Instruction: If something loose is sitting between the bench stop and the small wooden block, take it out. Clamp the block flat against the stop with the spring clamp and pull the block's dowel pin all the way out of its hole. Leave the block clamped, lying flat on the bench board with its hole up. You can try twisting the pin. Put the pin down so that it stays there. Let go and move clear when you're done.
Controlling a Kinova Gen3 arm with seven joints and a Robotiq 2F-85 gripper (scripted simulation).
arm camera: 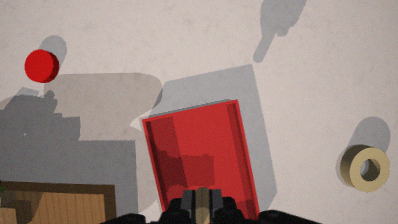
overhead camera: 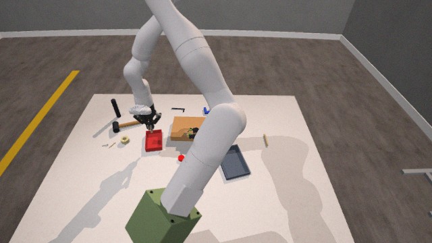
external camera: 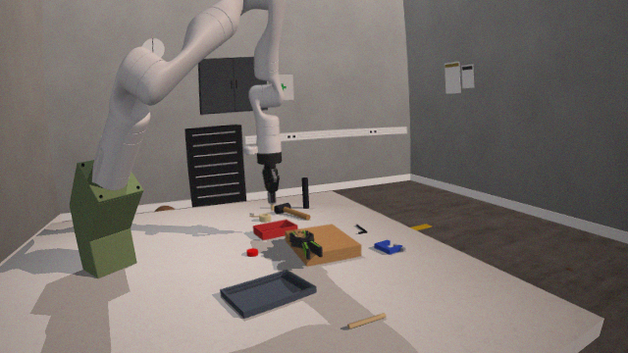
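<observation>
From left to right in the top view, a black cylinder (overhead camera: 115, 108) (external camera: 305, 192) and a hammer (overhead camera: 128, 125) (external camera: 295, 213) are seen on the bench (overhead camera: 84, 175) (external camera: 167, 299) (arm camera: 310, 75), with a pale ring (overhead camera: 121, 140) (external camera: 265, 219) (arm camera: 381, 170) nearby. The jaws (overhead camera: 150, 128) (external camera: 272, 201) are clenched on the dowel pin (overhead camera: 151, 131) (external camera: 273, 208) (arm camera: 202, 207) – it is held between the fingertips, pointing down, by the far end of the red tray (overhead camera: 154, 149) (external camera: 262, 232) (arm camera: 248, 160). Next, the spring clamp (overhead camera: 194, 132) (external camera: 305, 240) is placed at the wooden board (overhead camera: 189, 122) (external camera: 339, 242) (arm camera: 75, 207) – how the block is gripped there cannot be told. Farther right, a dark tray (overhead camera: 238, 176) (external camera: 245, 310) and a wooden rod (overhead camera: 266, 140) (external camera: 367, 321) are laid apart.
</observation>
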